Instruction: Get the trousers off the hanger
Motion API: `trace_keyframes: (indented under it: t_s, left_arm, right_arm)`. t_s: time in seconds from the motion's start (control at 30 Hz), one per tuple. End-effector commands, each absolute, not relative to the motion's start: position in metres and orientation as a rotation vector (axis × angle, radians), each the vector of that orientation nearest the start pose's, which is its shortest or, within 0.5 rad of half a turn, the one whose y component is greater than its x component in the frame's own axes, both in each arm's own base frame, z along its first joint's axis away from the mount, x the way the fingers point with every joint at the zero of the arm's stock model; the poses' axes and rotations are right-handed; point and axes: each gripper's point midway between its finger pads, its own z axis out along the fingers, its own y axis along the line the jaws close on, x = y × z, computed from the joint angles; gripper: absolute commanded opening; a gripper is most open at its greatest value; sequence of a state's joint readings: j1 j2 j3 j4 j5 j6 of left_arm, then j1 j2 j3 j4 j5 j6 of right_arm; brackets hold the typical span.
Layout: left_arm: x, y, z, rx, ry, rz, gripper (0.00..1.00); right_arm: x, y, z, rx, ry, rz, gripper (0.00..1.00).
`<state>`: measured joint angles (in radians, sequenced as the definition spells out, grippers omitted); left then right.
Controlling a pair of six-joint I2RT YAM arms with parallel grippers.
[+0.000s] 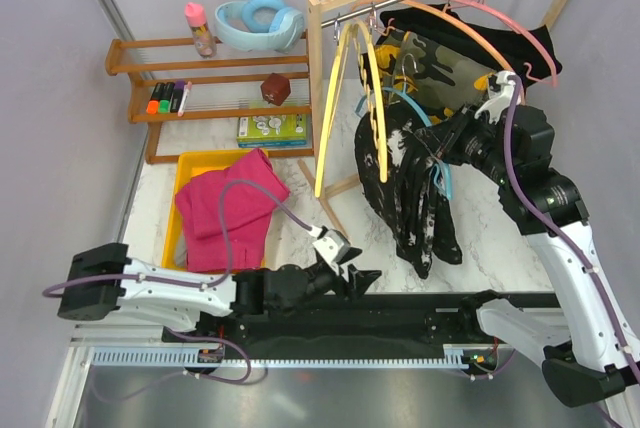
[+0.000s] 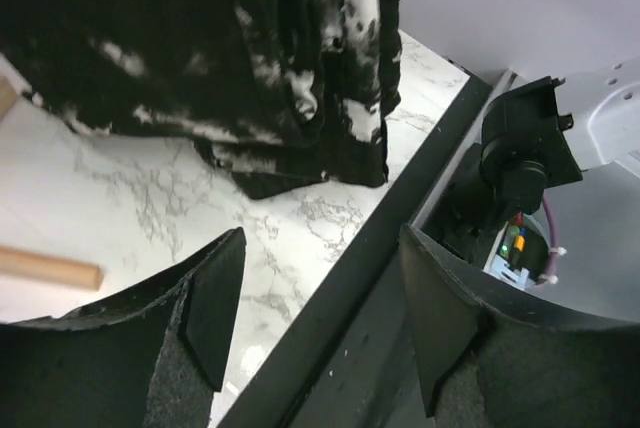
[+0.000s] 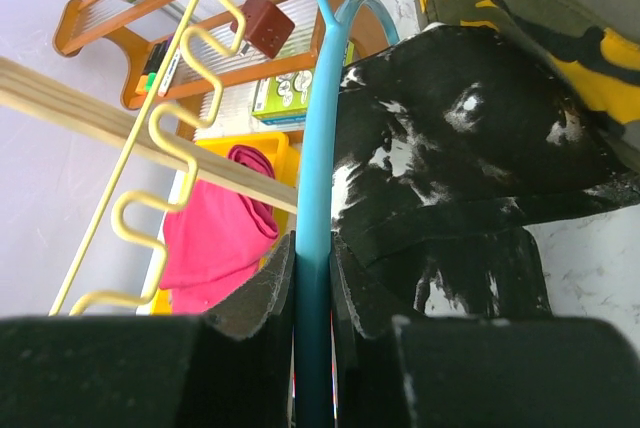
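- Wooden rack (image 1: 316,68): behind right gripper (image 3: 312,278); camouflage trousers (image 1: 440,73) hung there, above it.
- Speckled black trousers (image 1: 410,198): draped on blue hanger (image 3: 318,148), beside and below right gripper, hem just ahead of left gripper (image 2: 320,288).
- Magenta trousers (image 1: 225,213): off any hanger, in yellow tray (image 1: 185,163), beyond left gripper.
- Blue hanger: pinched between right gripper's jaws.
- Right gripper: narrow, clamped on hanger.
- Left gripper: wide, empty.
- Step, judged: freeing speckled pair.
- Next: advance left gripper to hem, close on cloth, draw down off steadied hanger.

My marble table (image 1: 488,260) bears a yellow tray (image 1: 200,160) by its left edge, a wooden shelf (image 1: 150,113) at its far-left corner, and a wooden rack (image 1: 318,68) beside that
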<state>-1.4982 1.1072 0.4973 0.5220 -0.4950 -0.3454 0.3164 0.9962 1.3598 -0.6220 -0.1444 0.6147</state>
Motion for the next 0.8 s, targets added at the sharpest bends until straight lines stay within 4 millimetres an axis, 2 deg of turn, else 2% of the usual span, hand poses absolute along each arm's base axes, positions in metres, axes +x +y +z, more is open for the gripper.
trace_keyframes:
  t_s: [0.0, 0.03, 0.1, 0.13, 0.17, 0.23, 0.27, 0.33, 0.6, 0.77]
  left_arm:
    - [0.115, -0.377, 0.260, 0.447, 1.454, -0.847, 0.73]
    - [0.114, -0.387, 0.266, 0.438, 1.454, -0.828, 0.73]
    - [0.119, -0.392, 0.268, 0.427, 1.457, -0.770, 0.75]
    - [0.119, -0.398, 0.279, 0.412, 1.445, -0.781, 0.75]
    - [0.120, -0.404, 0.273, 0.423, 1.452, -0.761, 0.77]
    - [0.123, -0.411, 0.281, 0.397, 1.458, -0.741, 0.79]
    - [0.124, -0.416, 0.275, 0.405, 1.472, -0.718, 0.79]
    - [0.126, -0.423, 0.280, 0.400, 1.480, -0.704, 0.79]
    - [0.131, -0.435, 0.282, 0.368, 1.493, -0.652, 0.83]
    - [0.135, -0.447, 0.280, 0.361, 1.512, -0.586, 0.83]
  right_arm:
    - [0.266, 0.146, 0.433, 0.151, 1.699, 0.885, 0.00]
    - [0.262, 0.145, 0.435, 0.150, 1.694, 0.891, 0.00]
    - [0.258, 0.145, 0.434, 0.145, 1.696, 0.894, 0.00]
    - [0.254, 0.145, 0.433, 0.139, 1.700, 0.900, 0.00]
    - [0.251, 0.145, 0.434, 0.138, 1.695, 0.904, 0.00]
    - [0.245, 0.144, 0.433, 0.133, 1.700, 0.910, 0.00]
    - [0.243, 0.144, 0.432, 0.131, 1.704, 0.913, 0.00]
    - [0.237, 0.144, 0.429, 0.124, 1.709, 0.922, 0.00]
    - [0.218, 0.145, 0.403, 0.121, 1.756, 0.961, 0.00]
    - [0.207, 0.143, 0.396, 0.125, 1.761, 0.971, 0.00]
